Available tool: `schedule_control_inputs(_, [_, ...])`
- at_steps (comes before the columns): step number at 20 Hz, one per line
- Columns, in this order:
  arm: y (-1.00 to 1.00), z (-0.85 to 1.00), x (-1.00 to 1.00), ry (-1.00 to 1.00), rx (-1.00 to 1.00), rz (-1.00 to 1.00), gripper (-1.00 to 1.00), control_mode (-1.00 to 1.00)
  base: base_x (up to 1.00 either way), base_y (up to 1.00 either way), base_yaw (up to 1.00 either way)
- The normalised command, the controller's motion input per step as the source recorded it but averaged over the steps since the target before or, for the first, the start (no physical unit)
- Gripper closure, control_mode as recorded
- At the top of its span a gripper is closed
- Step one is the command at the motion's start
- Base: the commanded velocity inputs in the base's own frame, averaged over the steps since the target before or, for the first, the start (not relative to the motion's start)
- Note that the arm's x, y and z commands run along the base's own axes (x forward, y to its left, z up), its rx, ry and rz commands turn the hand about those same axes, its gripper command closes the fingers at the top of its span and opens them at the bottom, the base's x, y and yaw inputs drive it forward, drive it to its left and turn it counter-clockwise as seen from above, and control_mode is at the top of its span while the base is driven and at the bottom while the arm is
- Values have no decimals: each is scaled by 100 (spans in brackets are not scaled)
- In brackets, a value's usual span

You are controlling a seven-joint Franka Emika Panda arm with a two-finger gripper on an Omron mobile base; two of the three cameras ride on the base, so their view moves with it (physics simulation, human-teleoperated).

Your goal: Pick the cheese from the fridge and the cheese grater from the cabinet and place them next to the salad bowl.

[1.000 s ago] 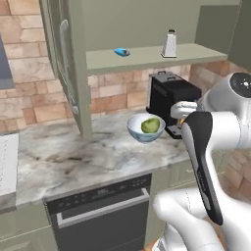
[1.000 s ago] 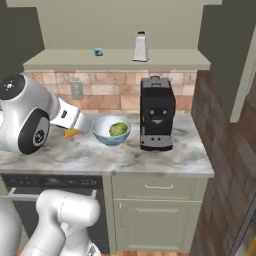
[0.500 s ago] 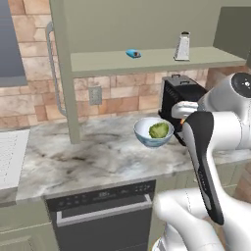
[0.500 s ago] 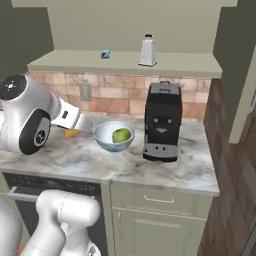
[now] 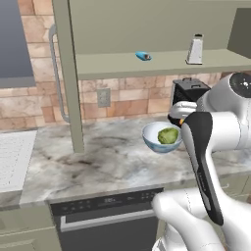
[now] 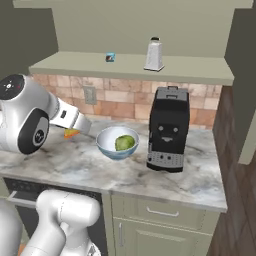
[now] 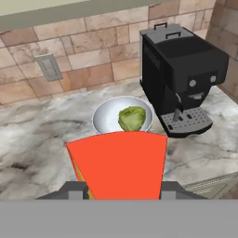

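With the end effector (image 7: 122, 188) pinching the cheese (image 7: 118, 163) above the tabletop (image 7: 42, 139) short of the salad bowl (image 7: 104, 118), I would lower it slowly onto bare marble just beside the bowl's rim, toward the front edge, releasing only once it rests flat.

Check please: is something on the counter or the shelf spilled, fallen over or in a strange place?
Nothing stands out. The salad bowl sits upright on the counter beside the coffee machine, with nothing spilled. The cheese grater stands upright on the cabinet shelf. The cheese is in the end effector.
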Motion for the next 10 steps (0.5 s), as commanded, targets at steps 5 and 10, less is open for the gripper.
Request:
schedule_control_inputs(5, [0, 0, 0, 0, 0, 0, 100, 100, 54, -8, 0])
schedule_control_inputs(10, [0, 0, 0, 0, 0, 0, 100, 100, 45, -3, 0])
